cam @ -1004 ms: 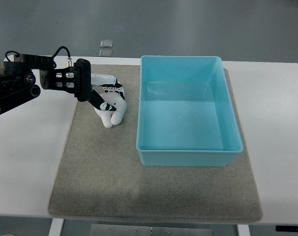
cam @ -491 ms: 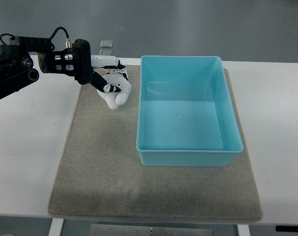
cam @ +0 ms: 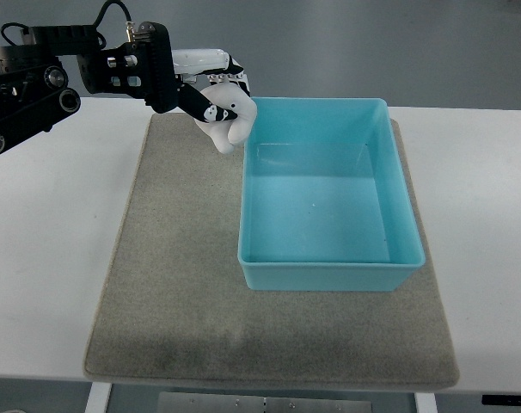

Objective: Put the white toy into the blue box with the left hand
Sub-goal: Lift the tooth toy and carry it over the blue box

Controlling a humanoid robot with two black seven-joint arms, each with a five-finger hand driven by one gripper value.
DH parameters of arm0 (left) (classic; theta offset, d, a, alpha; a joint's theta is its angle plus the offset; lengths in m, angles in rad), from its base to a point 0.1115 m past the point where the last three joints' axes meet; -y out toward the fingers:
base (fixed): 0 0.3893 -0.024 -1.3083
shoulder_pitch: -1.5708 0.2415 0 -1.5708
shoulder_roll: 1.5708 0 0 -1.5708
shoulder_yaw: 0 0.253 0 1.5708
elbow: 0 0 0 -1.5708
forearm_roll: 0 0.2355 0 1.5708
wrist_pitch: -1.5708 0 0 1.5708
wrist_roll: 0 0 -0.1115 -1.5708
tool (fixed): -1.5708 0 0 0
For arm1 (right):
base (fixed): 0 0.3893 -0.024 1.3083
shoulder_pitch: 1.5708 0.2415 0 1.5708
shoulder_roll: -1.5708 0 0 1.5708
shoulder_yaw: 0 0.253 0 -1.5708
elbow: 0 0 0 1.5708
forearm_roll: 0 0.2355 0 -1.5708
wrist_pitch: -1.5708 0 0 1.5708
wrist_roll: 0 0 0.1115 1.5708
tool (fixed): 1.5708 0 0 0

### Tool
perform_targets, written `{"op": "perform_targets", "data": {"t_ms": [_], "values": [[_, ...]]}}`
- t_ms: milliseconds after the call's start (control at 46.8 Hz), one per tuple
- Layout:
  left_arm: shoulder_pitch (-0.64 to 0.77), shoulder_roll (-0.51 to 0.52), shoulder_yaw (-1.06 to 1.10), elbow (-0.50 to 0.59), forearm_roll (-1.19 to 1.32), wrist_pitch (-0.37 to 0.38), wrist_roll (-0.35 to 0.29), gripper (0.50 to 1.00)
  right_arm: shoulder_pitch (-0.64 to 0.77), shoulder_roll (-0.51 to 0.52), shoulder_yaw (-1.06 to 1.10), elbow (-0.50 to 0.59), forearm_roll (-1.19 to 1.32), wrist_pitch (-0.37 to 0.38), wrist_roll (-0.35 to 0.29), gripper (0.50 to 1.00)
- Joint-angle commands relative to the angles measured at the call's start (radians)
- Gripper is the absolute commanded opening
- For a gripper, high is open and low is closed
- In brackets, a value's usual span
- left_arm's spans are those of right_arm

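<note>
Toy [cam: 229, 123]: white, rounded, in left hand [cam: 211, 95], at box's [cam: 329, 280] 10 o'clock corner, just outside rim. We judge it light, soft-looking, probably squashy; grip around middle suits it, little slip risk. Fingers [cam: 196, 100] wrapped over its top, grasping it. Hidden: toy's upper half under fingers, shape unclear; whether it clears rim, we cannot tell. Box sits on mat [cam: 174, 292]. Right hand not seen.

Grey felt mat [cam: 183, 292] lies flat on white table [cam: 45, 275]; grey floor [cam: 329, 43] beyond.
</note>
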Motion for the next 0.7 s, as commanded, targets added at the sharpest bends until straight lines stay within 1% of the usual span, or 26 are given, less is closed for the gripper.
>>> {"op": "perform_targets", "data": {"t_ms": [0, 150, 278, 534, 598, 641, 683], "values": [[0.006, -0.017, -0.001, -0.012, -0.007, 0.010, 0.001, 0.544, 0.000, 0.000, 0.000, 0.000, 0.000, 0.000, -0.001, 0.936], [0.015, -0.054, -0.001, -0.030, -0.026, 0.024, 0.001, 0.548, 0.000, 0.000, 0.000, 0.000, 0.000, 0.000, 0.000, 0.936], [0.021, -0.088, -0.001, -0.029, -0.029, 0.035, 0.005, 0.578, -0.001, 0.000, 0.000, 0.000, 0.000, 0.000, -0.001, 0.936], [0.042, -0.137, 0.003, -0.024, -0.032, 0.043, 0.008, 0.583, 0.000, 0.000, 0.000, 0.000, 0.000, 0.000, 0.000, 0.936], [0.045, -0.151, 0.003, -0.021, -0.032, 0.044, 0.009, 0.593, -0.001, 0.000, 0.000, 0.000, 0.000, 0.000, -0.001, 0.936], [0.050, -0.162, 0.003, -0.021, -0.032, 0.044, 0.009, 0.619, 0.000, 0.000, 0.000, 0.000, 0.000, 0.000, 0.000, 0.936], [0.055, -0.169, 0.003, -0.021, -0.032, 0.047, 0.011, 0.623, 0.000, 0.000, 0.000, 0.000, 0.000, 0.000, -0.001, 0.936]]}}
